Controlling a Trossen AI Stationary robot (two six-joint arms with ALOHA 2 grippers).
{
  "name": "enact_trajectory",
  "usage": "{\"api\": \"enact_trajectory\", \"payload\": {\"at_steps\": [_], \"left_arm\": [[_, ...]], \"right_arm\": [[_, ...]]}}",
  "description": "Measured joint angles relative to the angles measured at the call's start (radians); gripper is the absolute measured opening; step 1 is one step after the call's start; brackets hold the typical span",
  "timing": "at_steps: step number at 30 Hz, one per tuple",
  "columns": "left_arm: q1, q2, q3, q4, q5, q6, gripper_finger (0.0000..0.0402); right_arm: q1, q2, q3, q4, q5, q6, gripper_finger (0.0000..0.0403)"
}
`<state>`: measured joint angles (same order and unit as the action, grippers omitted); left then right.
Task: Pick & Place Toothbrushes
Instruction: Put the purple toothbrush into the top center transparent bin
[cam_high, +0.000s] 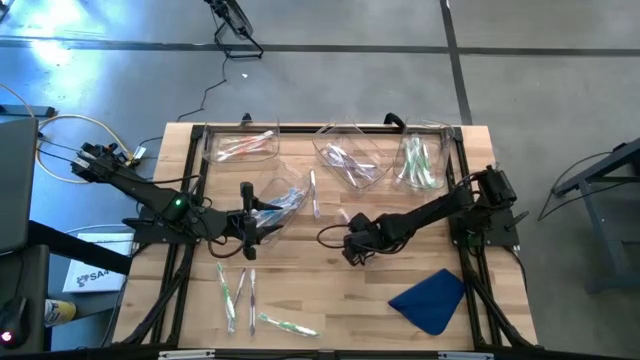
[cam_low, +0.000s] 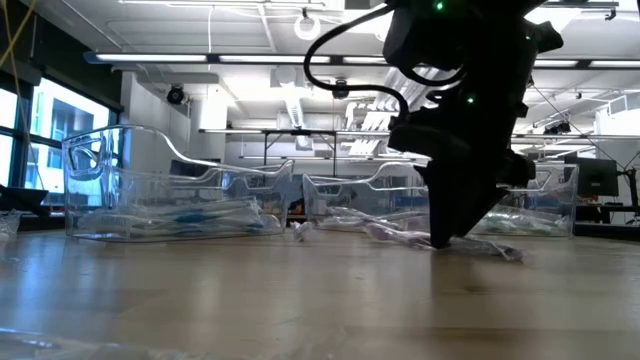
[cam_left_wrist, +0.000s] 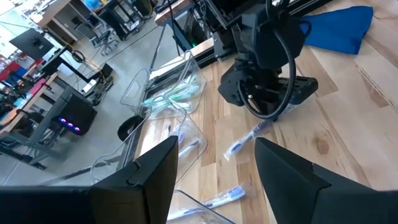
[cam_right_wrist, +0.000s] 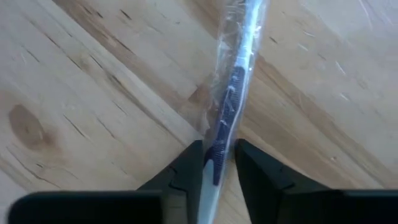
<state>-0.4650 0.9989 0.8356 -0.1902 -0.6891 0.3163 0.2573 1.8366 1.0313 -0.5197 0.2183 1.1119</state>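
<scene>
blue cloth (cam_high: 431, 300), clear bins (cam_high: 350, 155), wooden table (cam_high: 330, 290)

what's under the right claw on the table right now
A wrapped toothbrush with blue accents lies on the bare wooden table, running between the right claw's fingers. Its lower end is hidden by them.

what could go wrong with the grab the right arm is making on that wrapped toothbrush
The right end effector is closing on the wrapped toothbrush near one end, so it may pivot or slip from the crinkly wrapper on lifting. Its fingers sit at the wooden table, so they may scrape.
</scene>
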Motion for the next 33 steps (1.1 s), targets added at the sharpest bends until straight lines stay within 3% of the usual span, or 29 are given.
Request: {"api": "enact_trajectory", "payload": {"at_steps": [6,21,33], "left_arm": [[0.000,0.000,0.000,0.000,0.000,0.000,0.0207],[0.000,0.000,0.000,-0.001,0.000,0.000,0.0207],[0.000,0.000,0.000,-0.001,0.000,0.000,0.0207]], "right_arm": [[-0.001,0.000,-0.001,-0.005,0.000,-0.029,0.0018],[-0.001,-0.057,-0.004,0.001,-0.085,-0.153,0.0013],[-0.004,-0.168,-0.004,0.004,-0.087,-0.221,0.0013]]}}
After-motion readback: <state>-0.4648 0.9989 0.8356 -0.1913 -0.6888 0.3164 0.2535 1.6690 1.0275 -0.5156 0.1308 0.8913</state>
